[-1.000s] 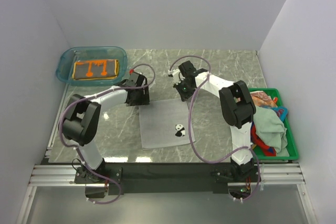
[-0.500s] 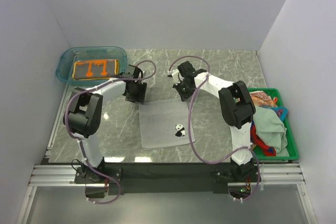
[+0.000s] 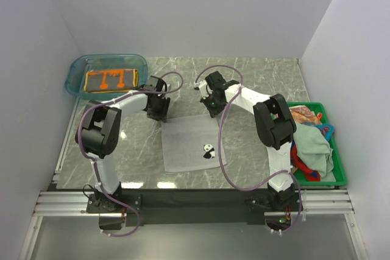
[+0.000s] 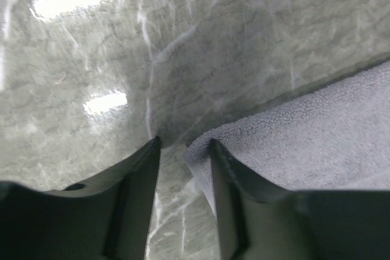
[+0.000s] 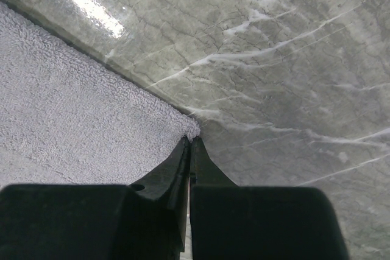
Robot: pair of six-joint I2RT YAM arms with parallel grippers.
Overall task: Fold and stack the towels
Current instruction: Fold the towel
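Ahead of the left hand point(image 4: 183, 144) and the right hand point(image 5: 190, 141), the marble worktop point(image 3: 268, 77) lies bare up to the back wall point(image 3: 195, 16). Between and behind them only the flat pale grey towel point(image 3: 192, 144) covers it. A teal tub point(image 3: 74, 76) stands near the left hand's outer side. A heaped green crate point(image 3: 339, 172) sits well behind the right hand, on its outer side.

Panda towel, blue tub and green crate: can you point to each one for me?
panda towel point(image 3: 186, 141): top view, on its plain grey middle, left of the panda.
blue tub point(image 3: 72, 78): top view, on its left wall.
green crate point(image 3: 329, 182): top view, on its near rim.
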